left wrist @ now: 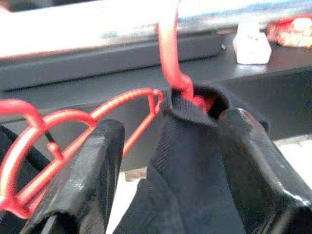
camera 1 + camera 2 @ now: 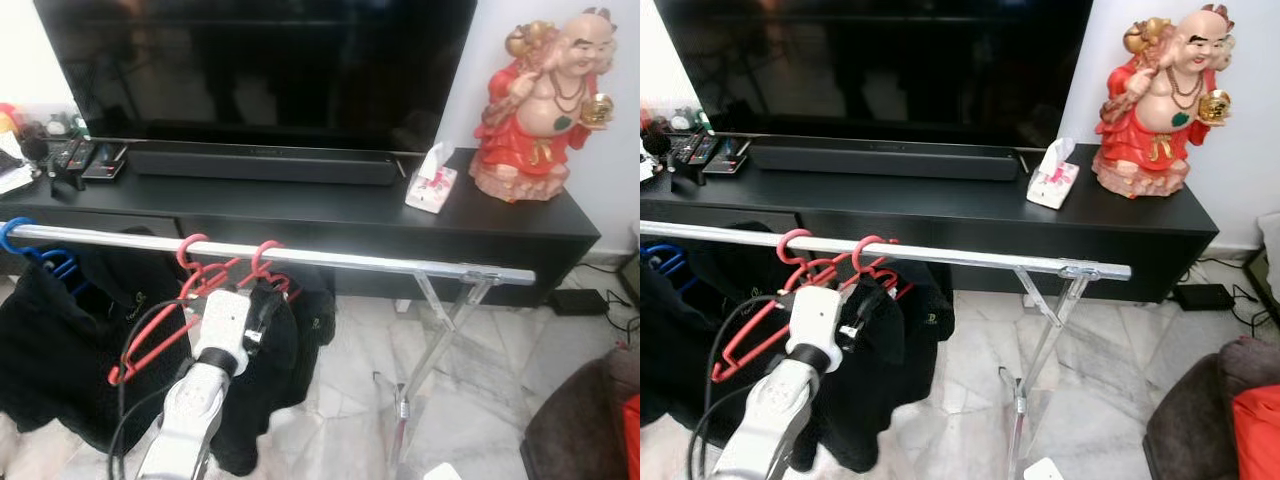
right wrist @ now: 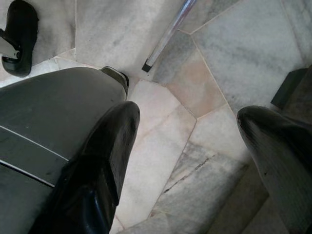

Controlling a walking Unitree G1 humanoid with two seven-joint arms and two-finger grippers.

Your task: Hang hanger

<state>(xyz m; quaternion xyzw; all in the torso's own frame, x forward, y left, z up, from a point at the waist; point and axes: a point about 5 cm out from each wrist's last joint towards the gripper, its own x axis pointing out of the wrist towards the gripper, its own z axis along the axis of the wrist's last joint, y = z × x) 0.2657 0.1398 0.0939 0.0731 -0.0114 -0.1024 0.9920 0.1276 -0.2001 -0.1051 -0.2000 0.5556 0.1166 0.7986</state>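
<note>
Along the silver rail [image 2: 300,255] of the drying rack, from the robot's left, a blue hanger [image 2: 30,250] hooks over the far left end with dark clothing [image 2: 50,340] below it. Next come two red hooks: an empty red hanger [image 2: 160,335] slanting down to the left, and a second red hanger [image 2: 268,268] carrying a black garment [image 2: 275,365], its hook over the rail. The left arm rises from the lower edge of the head view, forearm angled up and slightly right, ending at the left gripper [image 1: 165,161] just under the rail. Its fingers [image 1: 83,180] are spread wide on either side of the garment's collar, not pinching it. Further right the rail ends above a folding leg [image 2: 430,340]. Behind stands a black TV cabinet [image 2: 350,210] with a tissue box [image 2: 432,185] and a red figurine [image 2: 540,100]. Right gripper [image 3: 190,161] hangs spread over the marble floor [image 3: 234,58].
</note>
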